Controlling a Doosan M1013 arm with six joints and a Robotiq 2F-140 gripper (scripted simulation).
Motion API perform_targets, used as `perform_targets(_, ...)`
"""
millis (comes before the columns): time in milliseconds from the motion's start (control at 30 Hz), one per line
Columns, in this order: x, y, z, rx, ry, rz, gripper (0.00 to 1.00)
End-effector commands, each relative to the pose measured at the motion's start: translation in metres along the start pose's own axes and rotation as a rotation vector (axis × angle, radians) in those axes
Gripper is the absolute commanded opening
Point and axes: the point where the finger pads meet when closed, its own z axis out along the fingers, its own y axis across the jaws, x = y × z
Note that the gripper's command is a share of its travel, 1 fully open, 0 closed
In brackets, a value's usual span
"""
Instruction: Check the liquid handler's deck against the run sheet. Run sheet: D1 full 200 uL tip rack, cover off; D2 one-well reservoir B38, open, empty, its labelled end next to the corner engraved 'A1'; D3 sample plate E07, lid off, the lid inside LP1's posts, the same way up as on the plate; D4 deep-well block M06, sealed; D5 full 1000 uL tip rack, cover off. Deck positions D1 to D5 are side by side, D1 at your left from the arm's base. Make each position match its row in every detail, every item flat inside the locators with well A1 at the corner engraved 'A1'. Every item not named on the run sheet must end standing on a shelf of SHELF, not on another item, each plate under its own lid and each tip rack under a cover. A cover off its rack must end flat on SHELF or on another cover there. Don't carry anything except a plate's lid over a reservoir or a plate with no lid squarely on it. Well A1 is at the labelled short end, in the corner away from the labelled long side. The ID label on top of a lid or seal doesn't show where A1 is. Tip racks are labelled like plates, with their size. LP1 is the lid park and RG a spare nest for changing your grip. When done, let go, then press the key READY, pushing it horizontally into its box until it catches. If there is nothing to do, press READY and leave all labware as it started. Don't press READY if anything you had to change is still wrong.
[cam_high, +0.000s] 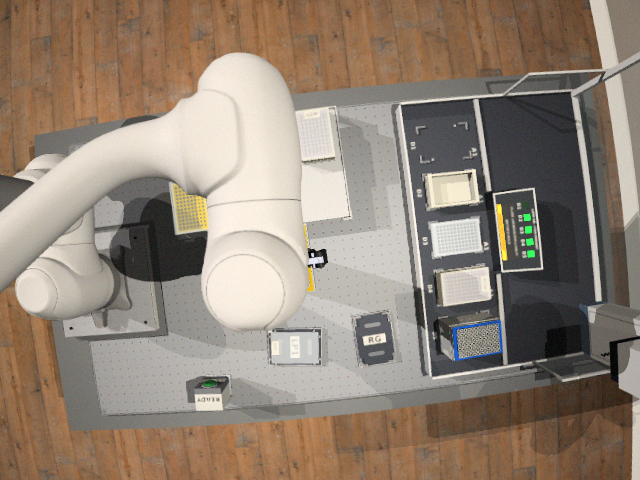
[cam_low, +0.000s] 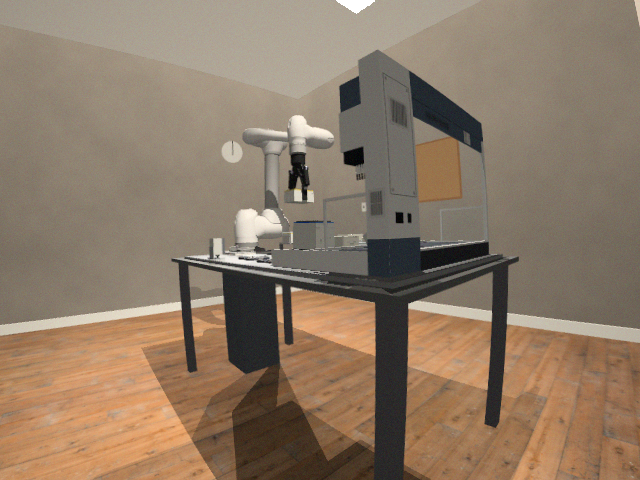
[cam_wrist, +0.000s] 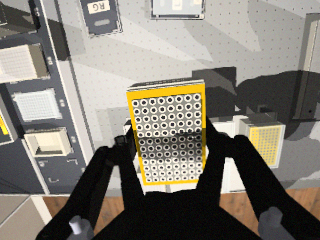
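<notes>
My gripper (cam_wrist: 169, 124) is shut on a yellow-framed tip rack (cam_wrist: 167, 132), cover off, its holes filled with tips. It hangs high above the table between SHELF and LP1, as the exterior view shows the gripper (cam_low: 298, 180) and rack (cam_low: 298, 195). From above, the arm hides most of the rack; only its yellow edge (cam_high: 309, 260) and the gripper (cam_high: 316, 257) show. Deck position D1 (cam_high: 444, 142) is empty. D2 holds an open cream reservoir (cam_high: 451, 188), D3 an unlidded plate (cam_high: 455, 236), D4 a block (cam_high: 462, 285), D5 a blue-framed tip rack (cam_high: 475, 338).
SHELF (cam_high: 323, 175) carries a white plate (cam_high: 315, 133) and a covered yellow tip rack. LP1 (cam_high: 295, 346) and RG (cam_high: 374, 339) lie on the table near the deck. The READY key box (cam_high: 208, 392) stands at the table's edge. The handler's gantry (cam_low: 385, 170) rises over the deck.
</notes>
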Motion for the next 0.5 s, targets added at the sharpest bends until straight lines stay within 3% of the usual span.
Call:
perform_targets(0,0.000,-0.014,-0.001,0.001,0.000,0.001,0.10)
perform_targets(467,0.002,-0.073,-0.001,0.001,0.000,0.001,0.10)
